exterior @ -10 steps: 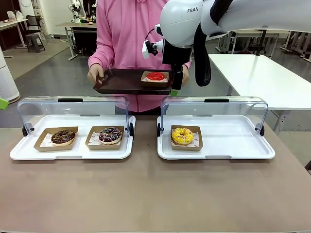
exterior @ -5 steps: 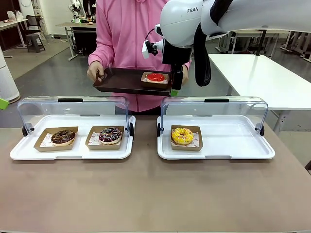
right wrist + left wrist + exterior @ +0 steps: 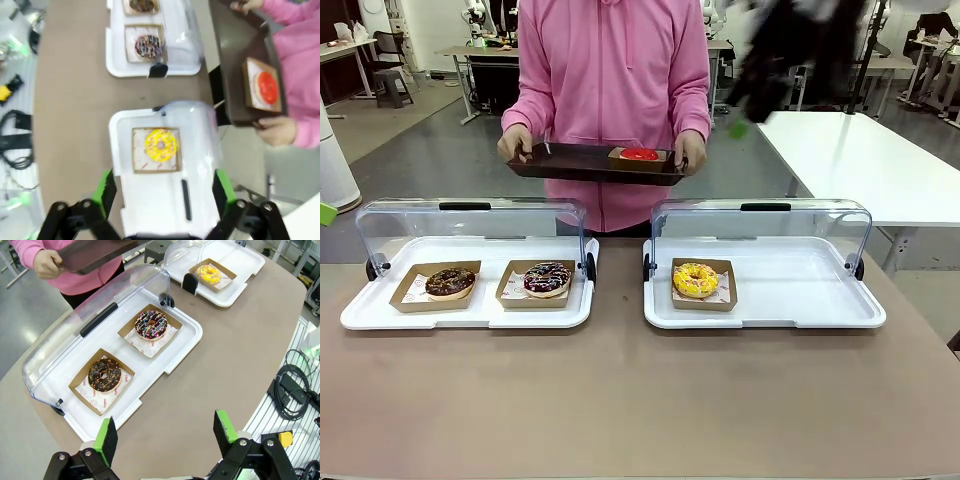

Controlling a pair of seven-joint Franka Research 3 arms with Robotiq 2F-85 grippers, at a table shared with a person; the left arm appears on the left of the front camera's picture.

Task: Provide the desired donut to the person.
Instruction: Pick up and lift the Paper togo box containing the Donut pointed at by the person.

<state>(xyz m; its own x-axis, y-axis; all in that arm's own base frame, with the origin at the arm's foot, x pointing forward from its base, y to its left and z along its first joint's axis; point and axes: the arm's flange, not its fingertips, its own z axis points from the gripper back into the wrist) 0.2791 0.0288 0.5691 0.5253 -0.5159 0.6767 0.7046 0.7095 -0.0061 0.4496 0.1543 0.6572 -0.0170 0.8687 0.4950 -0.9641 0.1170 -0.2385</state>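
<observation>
Red donut (image 3: 640, 154): boxed, on dark tray (image 3: 570, 162) held by person (image 3: 610, 70) beyond tabletop (image 3: 620, 400) | yellow donut (image 3: 695, 279), chocolate donut (image 3: 450, 281), sprinkled donut (image 3: 547, 277): boxed in white trays (image 3: 800, 305), raised clear lids (image 3: 760, 235) between them and person | left jaws: apart, empty | right jaws: apart, empty, above yellow donut

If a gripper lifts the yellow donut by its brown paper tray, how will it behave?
The paper tray looks thin, so it may bend under a pinch. The yellow donut looks glazed and soft; tilting might slide it off.
</observation>
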